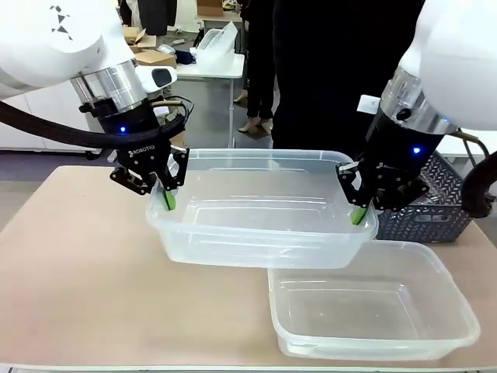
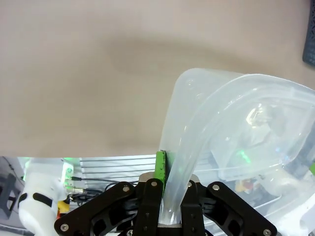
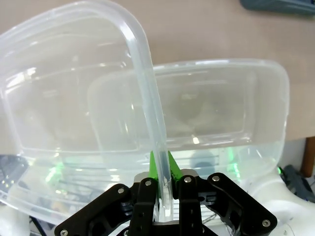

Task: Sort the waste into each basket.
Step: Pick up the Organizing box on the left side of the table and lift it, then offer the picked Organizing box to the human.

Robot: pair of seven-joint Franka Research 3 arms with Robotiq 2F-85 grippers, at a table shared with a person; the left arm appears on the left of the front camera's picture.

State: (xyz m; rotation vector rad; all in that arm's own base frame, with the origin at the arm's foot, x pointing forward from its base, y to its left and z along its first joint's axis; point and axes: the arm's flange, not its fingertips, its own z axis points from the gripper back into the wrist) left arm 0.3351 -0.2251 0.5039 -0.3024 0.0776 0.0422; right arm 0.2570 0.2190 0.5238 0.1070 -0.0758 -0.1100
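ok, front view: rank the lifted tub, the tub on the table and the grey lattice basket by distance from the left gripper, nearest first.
1. Lifted tub: its left-end rim is pinched in the shut left gripper.
2. Tub on the table: lower, toward the right front.
3. Grey lattice basket: far right, past the right gripper.

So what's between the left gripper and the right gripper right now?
In the front view, the see-through tub spans the whole gap: the left gripper pinches the rim at one end, the right gripper at the other.
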